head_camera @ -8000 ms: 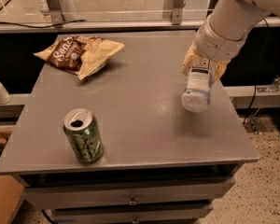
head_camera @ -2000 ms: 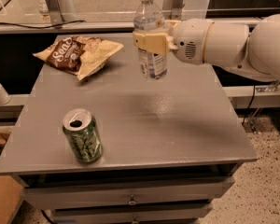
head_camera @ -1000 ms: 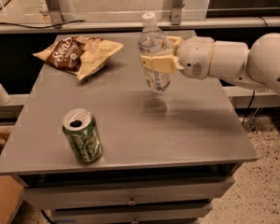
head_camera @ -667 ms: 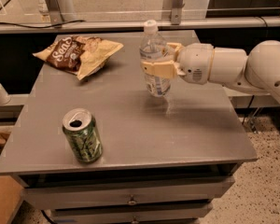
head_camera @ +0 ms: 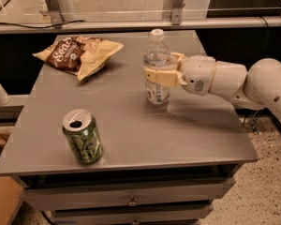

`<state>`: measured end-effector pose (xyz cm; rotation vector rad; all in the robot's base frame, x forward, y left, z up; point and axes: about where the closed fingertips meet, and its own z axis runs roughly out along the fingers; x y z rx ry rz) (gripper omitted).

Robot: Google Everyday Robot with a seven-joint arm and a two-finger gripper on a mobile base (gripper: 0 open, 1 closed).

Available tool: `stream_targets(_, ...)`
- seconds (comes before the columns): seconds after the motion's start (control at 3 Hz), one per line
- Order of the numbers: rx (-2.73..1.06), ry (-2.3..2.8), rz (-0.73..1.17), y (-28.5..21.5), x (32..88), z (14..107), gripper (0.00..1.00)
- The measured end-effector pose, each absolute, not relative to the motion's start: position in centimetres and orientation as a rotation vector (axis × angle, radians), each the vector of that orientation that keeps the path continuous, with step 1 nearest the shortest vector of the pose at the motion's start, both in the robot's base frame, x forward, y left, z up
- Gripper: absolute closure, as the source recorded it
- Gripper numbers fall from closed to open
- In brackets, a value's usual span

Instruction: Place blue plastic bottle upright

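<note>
The blue plastic bottle [head_camera: 157,60] is clear with a white cap and a pale label. It stands upright with its base on the grey table [head_camera: 192,130], near the table's middle right. My gripper [head_camera: 160,75] reaches in from the right and is shut on the bottle's middle, with its tan fingers [head_camera: 159,77] wrapped around the body. The white arm [head_camera: 239,83] stretches off to the right edge.
A green soda can [head_camera: 83,136] stands upright at the front left of the table. A crumpled chip bag [head_camera: 77,53] lies at the back left. A metal rail [head_camera: 140,25] runs behind the table. Drawers [head_camera: 131,198] sit below the top.
The gripper has turned the bottle upright, carried it to the table's middle and lowered it. Its base now rests on the tabletop.
</note>
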<state>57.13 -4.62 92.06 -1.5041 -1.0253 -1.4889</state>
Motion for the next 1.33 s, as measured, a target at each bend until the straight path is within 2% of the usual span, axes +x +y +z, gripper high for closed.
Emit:
stream_targets(0.33, -1.517, -0.972, -1.512, -5.06, 57.08, 91.70, 0.82)
stream_targets(1.33, -1.565, -0.941, -1.542, -5.88, 56.93, 91.24, 0.12)
